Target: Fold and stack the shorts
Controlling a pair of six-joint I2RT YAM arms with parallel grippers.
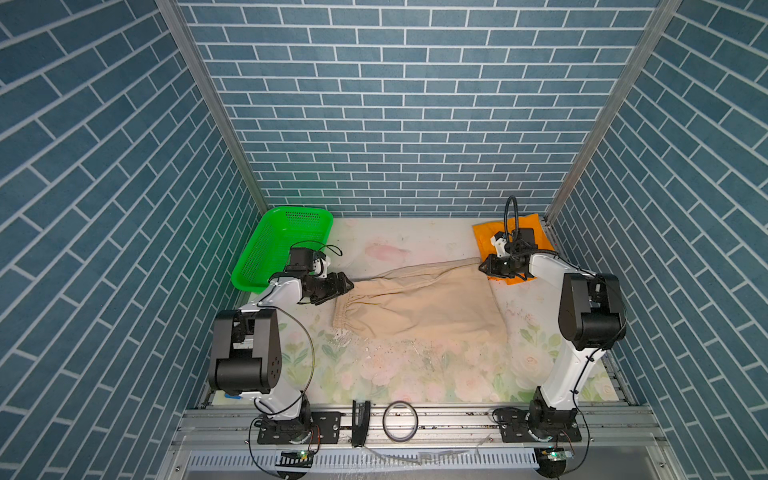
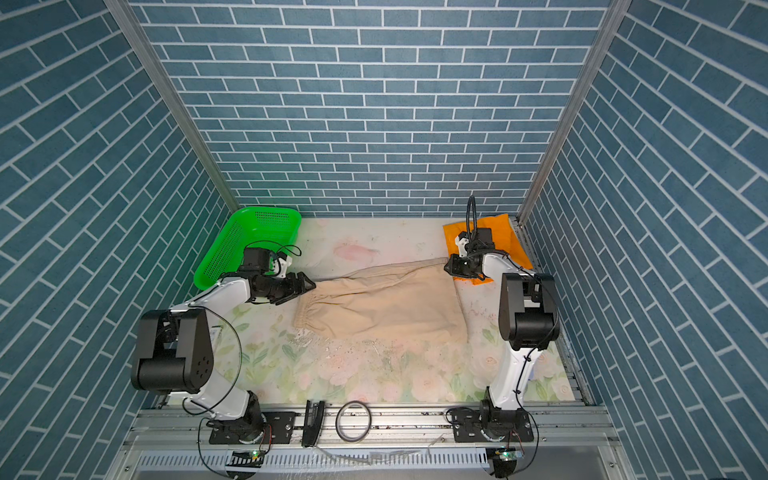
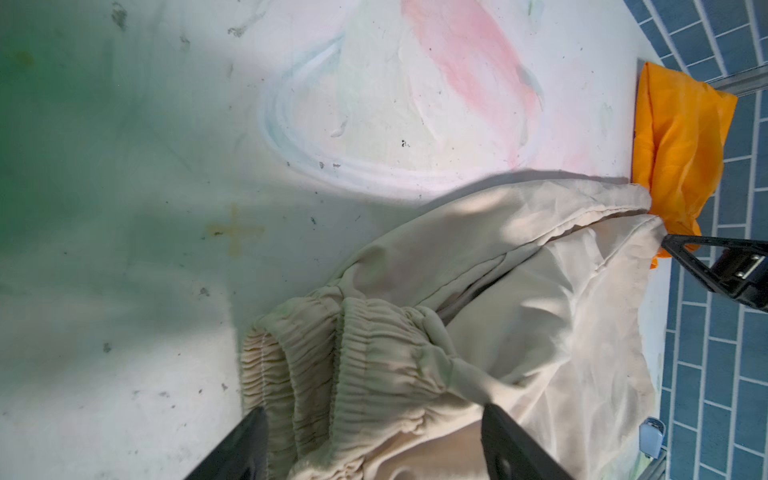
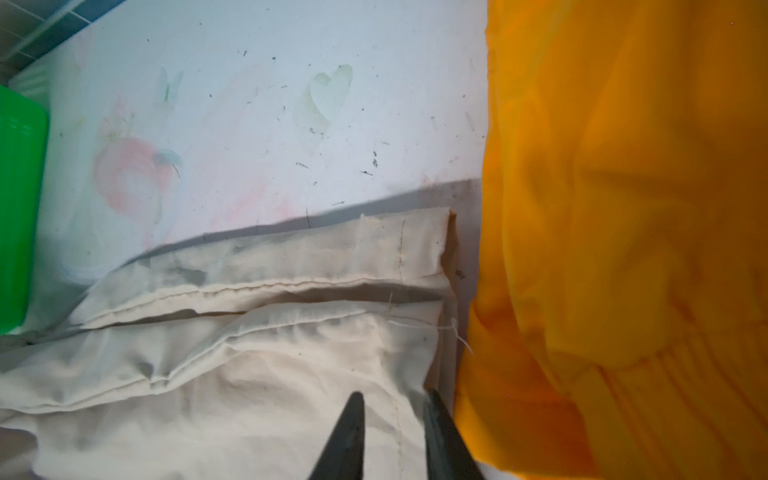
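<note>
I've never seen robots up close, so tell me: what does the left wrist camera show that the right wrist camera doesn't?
Only the left wrist view: the gathered waistband of the beige shorts, between the left gripper's wide-open fingers. Only the right wrist view: the green basket and loose threads at the beige hem. Both: the beige shorts, the orange shorts, the flowered table cover, and the right gripper at that hem.
</note>
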